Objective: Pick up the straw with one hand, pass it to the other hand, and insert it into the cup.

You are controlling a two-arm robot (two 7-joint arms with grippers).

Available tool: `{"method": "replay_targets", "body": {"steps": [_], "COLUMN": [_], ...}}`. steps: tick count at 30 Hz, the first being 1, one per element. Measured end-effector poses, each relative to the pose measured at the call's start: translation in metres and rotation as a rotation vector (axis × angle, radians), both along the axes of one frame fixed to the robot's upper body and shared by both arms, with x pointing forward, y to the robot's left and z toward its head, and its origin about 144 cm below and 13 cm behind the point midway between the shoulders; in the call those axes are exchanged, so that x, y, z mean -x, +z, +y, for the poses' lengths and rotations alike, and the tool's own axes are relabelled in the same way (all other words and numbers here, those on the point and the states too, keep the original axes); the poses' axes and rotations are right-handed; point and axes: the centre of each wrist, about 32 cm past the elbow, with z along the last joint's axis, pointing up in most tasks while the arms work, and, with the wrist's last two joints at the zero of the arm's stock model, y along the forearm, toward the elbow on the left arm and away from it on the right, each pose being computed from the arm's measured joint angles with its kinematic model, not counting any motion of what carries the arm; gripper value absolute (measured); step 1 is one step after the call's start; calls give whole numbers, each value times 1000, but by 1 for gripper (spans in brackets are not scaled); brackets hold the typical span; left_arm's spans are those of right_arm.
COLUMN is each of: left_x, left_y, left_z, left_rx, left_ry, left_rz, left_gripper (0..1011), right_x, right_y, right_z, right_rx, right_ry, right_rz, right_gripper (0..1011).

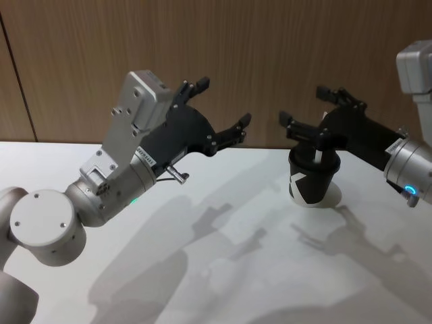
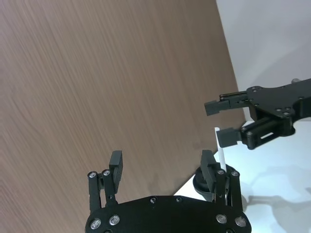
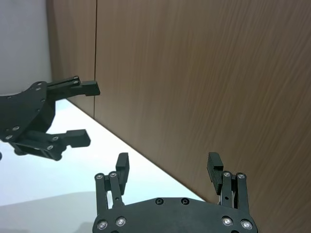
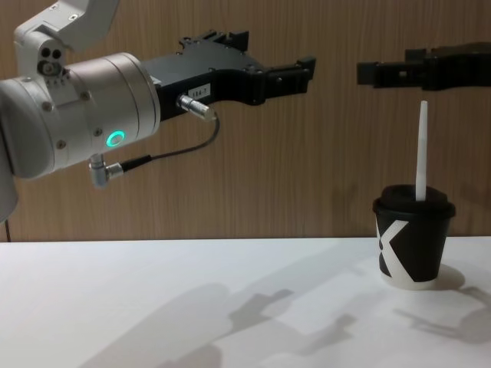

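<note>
Both open claws, left claw [image 4: 265,57] and right claw [image 4: 387,69], hover above table, only the right one above straw [image 4: 420,149] in cup [image 4: 410,241].

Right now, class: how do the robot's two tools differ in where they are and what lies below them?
The left tool hangs over bare table, well left of the cup; the right tool hangs just above the straw standing in that cup. In the head view the left shows larger. Both are open, black and empty.

one straw [image 4: 420,149], one cup [image 4: 412,243] and two grippers, left [image 1: 225,106] and right [image 1: 306,109], are being counted on one table [image 4: 192,307].
</note>
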Motion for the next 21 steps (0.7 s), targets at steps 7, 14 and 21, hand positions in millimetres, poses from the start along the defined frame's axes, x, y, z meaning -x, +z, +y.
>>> {"method": "replay_targets", "body": {"steps": [7,14,21], "left_x": [-2,-4,-6], "left_y": [1,1,1], "left_z": [0,0,-1], "left_rx": [-1,0,0], "left_ry": [15,18,17], "left_rz": [-12,-15,-15], "left_gripper": [1003,1003,1002], "right_x": [2,3,3], "right_y": [0,0,-1], "right_z": [5,8,10], "right_rx": [4,10,13], "right_ry": [11,14,14], "right_rz": [-2,-1,-1], "right_gripper": [1001,1001,1001]}}
